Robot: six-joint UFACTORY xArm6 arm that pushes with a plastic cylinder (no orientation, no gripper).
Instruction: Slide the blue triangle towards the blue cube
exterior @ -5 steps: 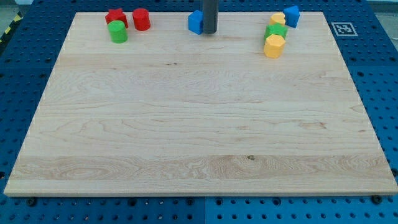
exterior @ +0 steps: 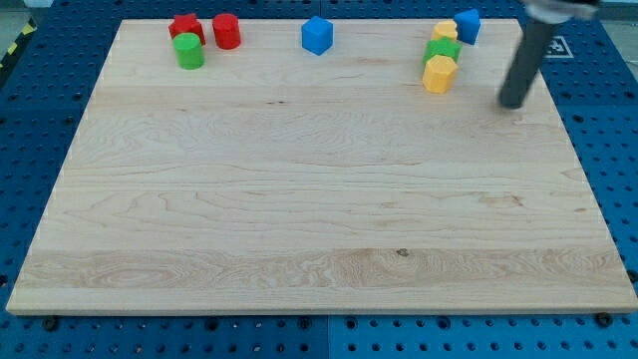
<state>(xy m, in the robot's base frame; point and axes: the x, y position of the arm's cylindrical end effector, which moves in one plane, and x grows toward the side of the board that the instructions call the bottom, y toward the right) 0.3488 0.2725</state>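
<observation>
The blue cube (exterior: 317, 35) sits near the view's top edge, a little left of the middle. The blue triangle (exterior: 468, 25) sits at the view's top right, just above a cluster of yellow and green blocks. My tip (exterior: 512, 104) rests on the board at the right, below and to the right of the blue triangle and right of the yellow hexagon (exterior: 439, 74). It touches no block.
A yellow block (exterior: 446, 32) and a green block (exterior: 443, 50) stand between the triangle and the yellow hexagon. At the top left sit a red star-like block (exterior: 185, 26), a red cylinder (exterior: 227, 31) and a green cylinder (exterior: 188, 51).
My tip has left the blue cube's right side and swung far to the view's right and a little down. The blocks have not moved.
</observation>
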